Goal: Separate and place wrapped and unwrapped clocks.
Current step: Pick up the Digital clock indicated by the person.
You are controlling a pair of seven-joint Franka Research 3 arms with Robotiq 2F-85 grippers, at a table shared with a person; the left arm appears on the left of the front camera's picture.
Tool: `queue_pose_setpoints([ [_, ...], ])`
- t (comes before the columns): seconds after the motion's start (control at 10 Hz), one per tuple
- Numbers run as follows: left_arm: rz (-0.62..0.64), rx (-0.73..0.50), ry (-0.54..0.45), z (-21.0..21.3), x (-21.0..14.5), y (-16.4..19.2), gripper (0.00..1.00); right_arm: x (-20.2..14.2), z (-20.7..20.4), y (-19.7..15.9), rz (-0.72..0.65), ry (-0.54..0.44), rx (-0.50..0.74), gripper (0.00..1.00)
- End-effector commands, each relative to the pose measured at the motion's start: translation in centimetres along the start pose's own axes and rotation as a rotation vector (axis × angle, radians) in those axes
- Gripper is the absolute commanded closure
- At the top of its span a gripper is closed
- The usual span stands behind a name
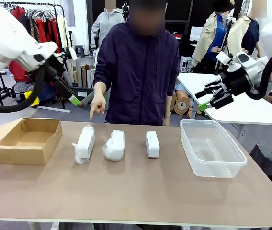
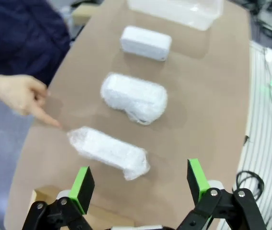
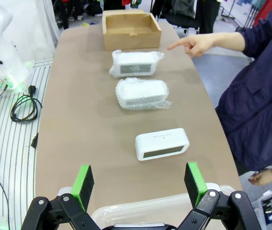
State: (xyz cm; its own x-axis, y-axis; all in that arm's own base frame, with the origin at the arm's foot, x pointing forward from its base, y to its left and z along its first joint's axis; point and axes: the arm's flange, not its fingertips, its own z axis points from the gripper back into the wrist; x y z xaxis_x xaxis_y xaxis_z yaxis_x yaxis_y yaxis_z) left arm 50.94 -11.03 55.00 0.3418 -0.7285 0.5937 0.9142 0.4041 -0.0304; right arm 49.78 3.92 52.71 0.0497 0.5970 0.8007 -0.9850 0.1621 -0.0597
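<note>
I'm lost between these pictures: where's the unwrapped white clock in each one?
Front view: unwrapped clock right of centre, beside the clear tub.
Left wrist view: clock near the top, under the tub.
Right wrist view: clock lower middle, above the tub.
Shared landmark: the tub.

We see a brown worktop [image 1: 126,191] with five things lying on it in a loose row nearer its far edge than its near one. At the left end sits an open cardboard box [image 1: 23,155], one flap hanging past the left edge. Next along lies a first bubble-wrapped bundle [image 1: 84,143], its long side running towards the far edge, and just beside it a second bubble-wrapped bundle [image 1: 114,145]. Past the middle we find the bare white clock [image 1: 152,144], apart from both bundles. Towards the right end stands a clear plastic tub [image 1: 210,151], empty and uncovered.
</note>
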Motion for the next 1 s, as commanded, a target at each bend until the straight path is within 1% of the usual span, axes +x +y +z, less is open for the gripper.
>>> queue_pose_setpoints([
  [0.0, 0.111, 0.17, 0.145, -2.3, 0.0, -1.6, 0.0, 0.2, 0.2, 0.1, 0.009, -0.006, 0.002, 0.0],
  [0.1, 0.145, 0.247, 0.201, -3.0, -0.2, -0.9, 0.0, 0.2, 0.2, 0.1, 0.009, -0.006, 0.002, 0.0],
  [0.2, 0.169, 0.254, 0.23, -4.4, -0.3, -0.7, 0.0, 0.2, 0.2, 0.1, 0.009, -0.006, 0.002, 0.0],
  [0.3, 0.172, 0.207, 0.226, -5.1, -0.4, -0.3, 0.0, 0.2, 0.2, 0.1, 0.009, -0.006, 0.002, 0.0],
  [0.4, 0.163, 0.207, 0.214, -5.4, -0.5, 0.0, 0.0, 0.2, 0.2, 0.1, 0.009, -0.006, 0.002, 0.0],
  [0.5, 0.137, 0.245, 0.197, -4.8, -0.7, -0.5, 0.0, 0.2, 0.2, 0.1, 0.009, -0.006, 0.002, 0.0],
  [0.8, 0.137, 0.245, 0.197, -4.8, -0.7, -0.5, 0.0, 0.2, 0.2, 0.1, 0.009, -0.006, 0.002, 0.0],
  [0.9, 0.145, 0.236, 0.205, -5.4, -0.5, -0.5, 0.0, 0.2, 0.2, 0.1, 0.009, -0.006, 0.002, 0.0],
])
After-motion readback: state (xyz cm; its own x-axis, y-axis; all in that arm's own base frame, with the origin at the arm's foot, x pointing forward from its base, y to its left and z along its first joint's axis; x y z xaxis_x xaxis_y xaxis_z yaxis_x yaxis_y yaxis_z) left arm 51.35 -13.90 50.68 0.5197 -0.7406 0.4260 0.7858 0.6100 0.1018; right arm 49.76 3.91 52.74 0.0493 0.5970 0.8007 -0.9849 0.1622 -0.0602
